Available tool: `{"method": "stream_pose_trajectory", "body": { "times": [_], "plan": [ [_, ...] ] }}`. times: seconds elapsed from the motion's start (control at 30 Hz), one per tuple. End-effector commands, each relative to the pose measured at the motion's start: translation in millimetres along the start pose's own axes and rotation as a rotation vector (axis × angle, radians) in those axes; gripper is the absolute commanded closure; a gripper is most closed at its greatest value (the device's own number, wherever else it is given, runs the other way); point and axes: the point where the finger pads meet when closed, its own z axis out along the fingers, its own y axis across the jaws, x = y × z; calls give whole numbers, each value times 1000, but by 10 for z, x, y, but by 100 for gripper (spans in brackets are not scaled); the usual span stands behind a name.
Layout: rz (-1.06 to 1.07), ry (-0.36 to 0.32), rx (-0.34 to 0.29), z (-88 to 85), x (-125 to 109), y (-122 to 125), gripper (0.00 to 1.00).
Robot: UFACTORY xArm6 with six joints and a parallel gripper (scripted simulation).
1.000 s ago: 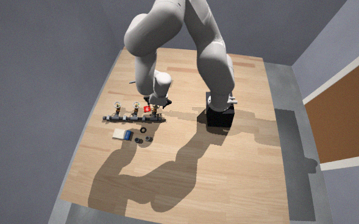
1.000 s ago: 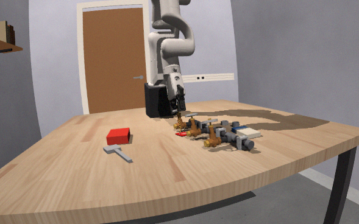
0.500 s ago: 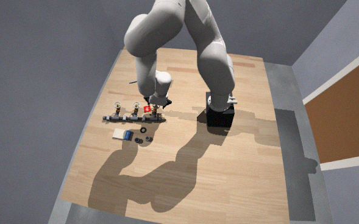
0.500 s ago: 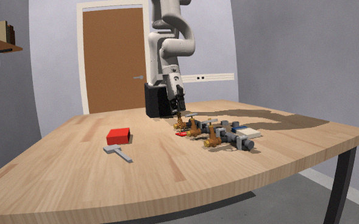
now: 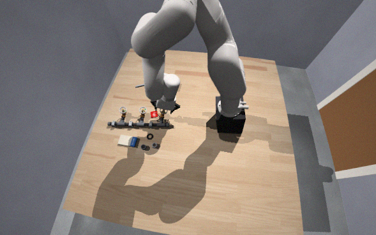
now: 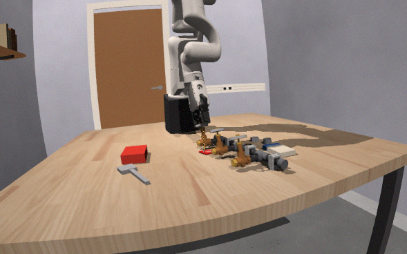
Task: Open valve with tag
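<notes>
Three brass valves stand in a row on a grey pipe (image 5: pixel 138 124) (image 6: pixel 264 157). The left valve (image 5: pixel 122 112) (image 6: pixel 240 152) and the middle valve (image 5: pixel 142 112) (image 6: pixel 220 142) show their handwheels. A red tag (image 5: pixel 154 114) (image 6: pixel 205 152) lies beside the right valve (image 5: pixel 161 115) (image 6: pixel 203 138). My gripper (image 5: pixel 165 109) (image 6: pixel 202 121) is open and hangs just above this right valve, with the fingers spread around its handwheel. The handwheel is hidden by the gripper in the top view.
A white and blue box (image 5: pixel 128 140) (image 6: pixel 279 149), a black ring (image 5: pixel 149 138) and two small grey fittings (image 5: pixel 149 146) (image 6: pixel 260 139) lie in front of the pipe. A red block (image 6: pixel 134 154) and a grey hammer-like tool (image 6: pixel 133 172) lie apart. The black arm base (image 5: pixel 230 122) (image 6: pixel 177 119) stands behind.
</notes>
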Motion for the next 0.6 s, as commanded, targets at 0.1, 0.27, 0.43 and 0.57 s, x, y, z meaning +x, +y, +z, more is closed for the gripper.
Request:
{"method": "stream_pose_trajectory", "body": {
  "times": [0.1,0.27,0.43,0.57],
  "plan": [
    [0,-4,1,-150,-4,-19,0],
    [0,-4,1,-277,-1,-21,0],
    [0,-4,1,-350,4,-21,0],
    [0,-2,1,-433,11,-20,0]
  ]
}}
